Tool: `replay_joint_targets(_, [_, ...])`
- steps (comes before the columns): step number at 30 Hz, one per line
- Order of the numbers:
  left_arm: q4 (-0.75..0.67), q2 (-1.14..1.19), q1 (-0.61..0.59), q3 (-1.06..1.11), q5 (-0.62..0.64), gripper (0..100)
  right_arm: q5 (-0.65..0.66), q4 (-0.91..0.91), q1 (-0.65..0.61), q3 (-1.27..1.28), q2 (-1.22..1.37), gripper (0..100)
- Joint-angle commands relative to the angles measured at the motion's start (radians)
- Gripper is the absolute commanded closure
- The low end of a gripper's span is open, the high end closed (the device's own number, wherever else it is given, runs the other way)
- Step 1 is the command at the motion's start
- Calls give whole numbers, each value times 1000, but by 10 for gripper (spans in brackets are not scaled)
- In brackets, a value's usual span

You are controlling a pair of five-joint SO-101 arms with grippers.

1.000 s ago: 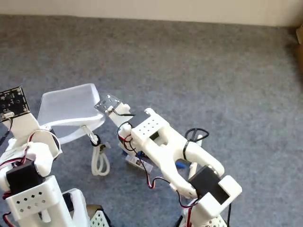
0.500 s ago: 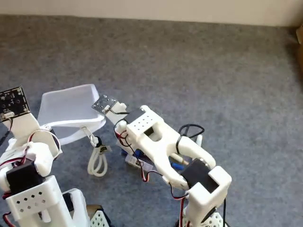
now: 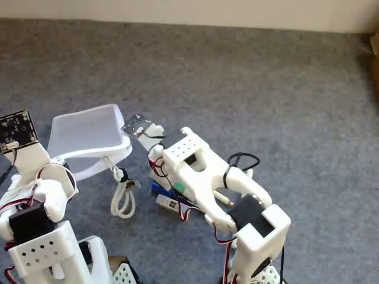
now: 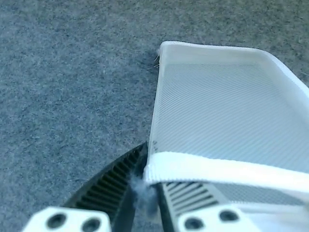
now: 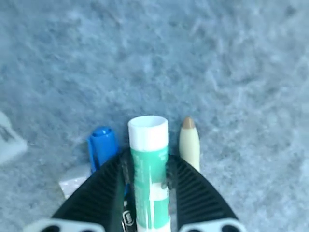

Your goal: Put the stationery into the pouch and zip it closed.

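A: Where's the white pouch (image 4: 217, 111)?
B: Its rim is pinched in the left pincer (image 4: 147, 166).
A: And the right pincer (image 5: 148, 162)?
B: Clamped on the green glue stick (image 5: 147, 130). A blue pen (image 5: 102, 145) and a beige stick (image 5: 189, 142) lie just outside its fingers. I'd lift straight up so neither neighbour snags, then aim into the pouch's mouth.

Open carpet (image 3: 266, 77) lies beyond the pouch (image 3: 86, 133); a white cord (image 3: 123, 201) flanks it.
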Motion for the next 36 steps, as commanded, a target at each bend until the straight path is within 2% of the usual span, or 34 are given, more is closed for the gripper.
replay_joint_targets(1, [-12, 25, -10, -10, 14, 993, 11, 19, 30, -21, -50, 988])
replay_joint_targets(6, [-12, 25, -10, -12, 14, 993, 6, 8, 47, 50, -226, 991])
replay_joint_targets(10, [-8, 28, -1, -42, 14, 992, 5, -85, 64, 189, -369, 991])
replay_joint_targets(17, [37, 35, 137, -171, 11, 991, -74, -202, 74, 378, -605, 991])
replay_joint_targets(22, [98, 36, 203, -269, 8, 989, -83, -277, 91, 483, -734, 991])
replay_joint_targets(26, [112, 44, 243, -329, 3, 989, -175, -346, 124, 550, -809, 991])
replay_joint_targets(36, [259, 418, 331, -622, 2, 992, -361, -358, 265, 572, -963, 991])
